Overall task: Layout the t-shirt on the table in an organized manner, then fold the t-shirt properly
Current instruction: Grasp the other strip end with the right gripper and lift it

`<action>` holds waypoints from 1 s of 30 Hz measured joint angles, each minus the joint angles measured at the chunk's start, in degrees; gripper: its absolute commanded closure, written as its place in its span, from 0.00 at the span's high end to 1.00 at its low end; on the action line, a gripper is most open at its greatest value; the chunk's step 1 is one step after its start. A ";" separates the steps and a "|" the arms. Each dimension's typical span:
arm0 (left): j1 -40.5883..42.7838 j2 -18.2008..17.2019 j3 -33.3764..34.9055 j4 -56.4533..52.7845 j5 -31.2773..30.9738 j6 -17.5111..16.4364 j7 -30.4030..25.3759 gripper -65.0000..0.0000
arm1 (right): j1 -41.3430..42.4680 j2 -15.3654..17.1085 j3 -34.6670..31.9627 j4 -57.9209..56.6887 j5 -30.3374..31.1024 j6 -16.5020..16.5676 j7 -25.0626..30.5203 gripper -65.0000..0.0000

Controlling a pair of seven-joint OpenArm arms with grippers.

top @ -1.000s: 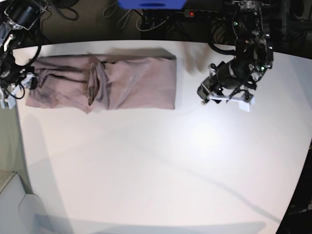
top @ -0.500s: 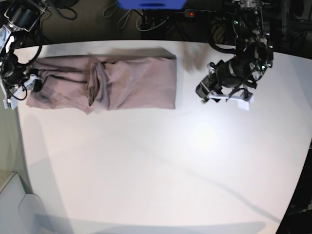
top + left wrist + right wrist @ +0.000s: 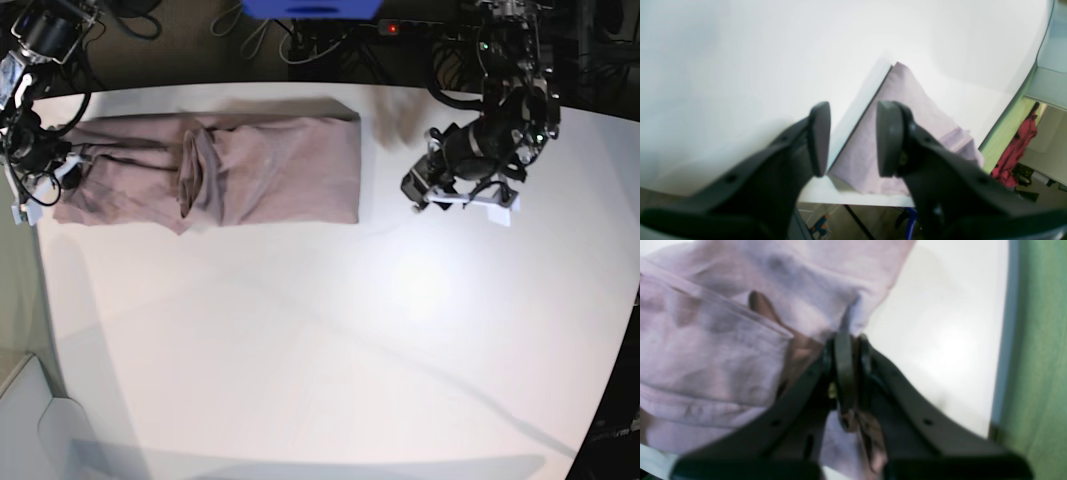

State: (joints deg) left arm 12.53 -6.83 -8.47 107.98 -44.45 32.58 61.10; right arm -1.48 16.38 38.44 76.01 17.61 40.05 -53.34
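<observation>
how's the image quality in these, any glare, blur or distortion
Base view: wide-angle bending curves the table edge, a soft bright glare patch sits below the left gripper, and the t-shirt is reasonably sharp. Left wrist view: fingers blurred, table washed out to near white. Right wrist view: soft throughout, right gripper and cloth both smeared, with a bright patch on the table.

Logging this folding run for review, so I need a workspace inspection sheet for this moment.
Surface: white table, bare apart from the shirt.
Job's things: mauve t-shirt folded into a long band along the far edge, rumpled at one end.
Clutter: nothing seen on the table.
Grippers: right pincer shut on the t-shirt's rumpled end; left pincer open, holding nothing, beside the shirt's other end.
Cables: dark cables on the floor beyond the table.
Surroundings: blue object behind the table; red cloth off-table.
</observation>
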 measured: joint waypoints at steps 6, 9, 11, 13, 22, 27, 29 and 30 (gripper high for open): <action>-0.04 -0.02 -0.02 -1.92 -0.07 -0.02 0.00 0.07 | 0.00 0.00 0.00 0.00 0.00 0.00 -0.02 0.00; -0.39 0.00 0.00 -6.01 -0.09 0.00 -0.26 0.00 | 0.02 0.00 0.00 0.00 0.00 -0.02 -0.04 0.00; -0.70 0.00 0.22 -9.16 0.09 0.00 -0.28 0.00 | 0.02 0.00 0.00 0.02 0.02 0.00 0.00 0.00; -1.25 0.09 0.46 -11.28 0.11 0.00 -0.26 0.00 | 0.02 0.00 0.00 0.02 0.00 0.00 -0.02 0.00; -4.85 0.35 7.15 -13.92 0.61 0.00 -0.66 0.00 | 0.00 0.00 0.02 0.11 0.04 0.00 -0.22 0.00; -6.67 2.34 9.31 -16.63 2.16 0.00 -1.25 0.00 | 0.35 0.17 0.17 0.24 0.26 0.00 -2.80 0.00; -6.71 3.39 9.66 -17.11 2.64 -0.07 -1.14 0.00 | -0.09 -0.07 0.17 1.92 -0.28 -0.02 -4.15 0.00; -6.71 3.91 9.64 -17.20 3.13 -0.09 -1.14 0.00 | -0.57 -0.26 0.15 3.30 -1.03 0.00 -4.59 0.00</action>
State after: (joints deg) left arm 5.82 -2.92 1.17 90.78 -41.32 32.49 59.96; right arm -2.04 16.12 38.59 79.31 16.58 40.05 -57.93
